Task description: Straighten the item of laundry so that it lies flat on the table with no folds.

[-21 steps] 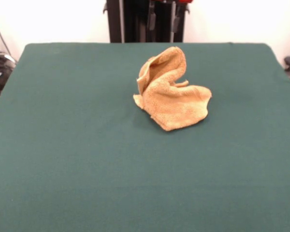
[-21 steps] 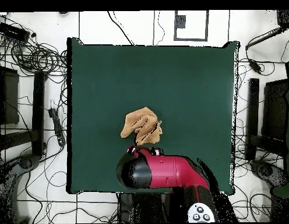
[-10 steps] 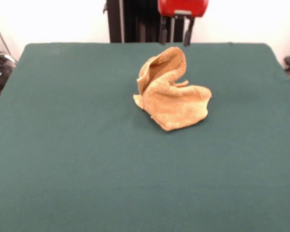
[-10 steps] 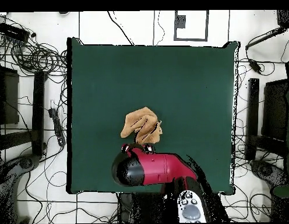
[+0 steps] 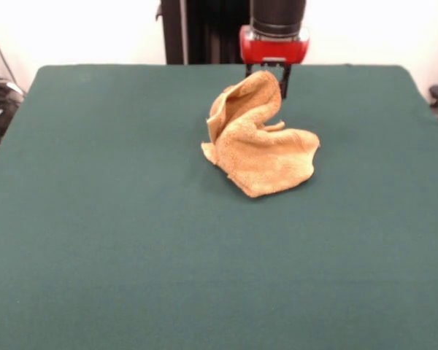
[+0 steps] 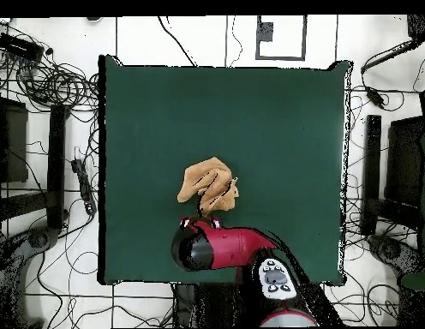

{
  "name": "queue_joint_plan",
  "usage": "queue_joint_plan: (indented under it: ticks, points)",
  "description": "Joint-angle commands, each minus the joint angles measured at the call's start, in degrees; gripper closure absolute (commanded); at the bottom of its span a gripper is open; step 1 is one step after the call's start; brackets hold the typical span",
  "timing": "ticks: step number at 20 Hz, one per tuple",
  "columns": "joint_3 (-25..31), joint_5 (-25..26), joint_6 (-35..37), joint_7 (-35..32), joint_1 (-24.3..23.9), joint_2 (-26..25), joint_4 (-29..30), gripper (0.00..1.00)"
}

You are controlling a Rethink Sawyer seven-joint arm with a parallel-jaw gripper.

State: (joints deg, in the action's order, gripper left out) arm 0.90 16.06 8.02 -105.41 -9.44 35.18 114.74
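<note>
- One broad green desk (image 5: 95, 240) carries everything.
- One crumpled towel (image 5: 259, 149) sits near its middle, one flap standing up.
- Our hand (image 5: 266, 79) hangs spread behind that peak; we judge pinching it cleanly best.

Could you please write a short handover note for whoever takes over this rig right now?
Gripper: open, empty, hanging just behind the raised peak of the towel, fingers straddling nothing that can be seen; contact cannot be told.
Towel: crumpled in a heap near the middle of the green table, one fold standing up, the rest bunched beneath.
Done: nothing flattened.
Left: grasp an edge or corner, pull the towel open, and spread it flat with no folds.
</note>
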Motion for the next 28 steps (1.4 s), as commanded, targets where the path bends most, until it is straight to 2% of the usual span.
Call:
queue_joint_plan:
  ticks: [1, 5, 10, 13, 17, 28]
  points:
    - [1.69, -3.53, 0.27, -10.20, 1.19, -1.55, -0.22, 0.00]
    - [1.81, -4.51, 0.21, -11.20, 1.39, -0.04, 0.92, 0.00]
    - [3.51, -8.54, 16.02, -8.30, 1.31, 13.38, 3.68, 0.00]
    - [3.32, -10.20, 25.20, -6.12, 2.12, 18.50, 2.26, 0.00]
    - [3.50, -10.70, 28.76, -5.43, 2.01, 19.60, 0.37, 0.00]
    - [5.97, -10.56, 24.87, -3.54, 0.04, 19.12, -1.03, 0.00]
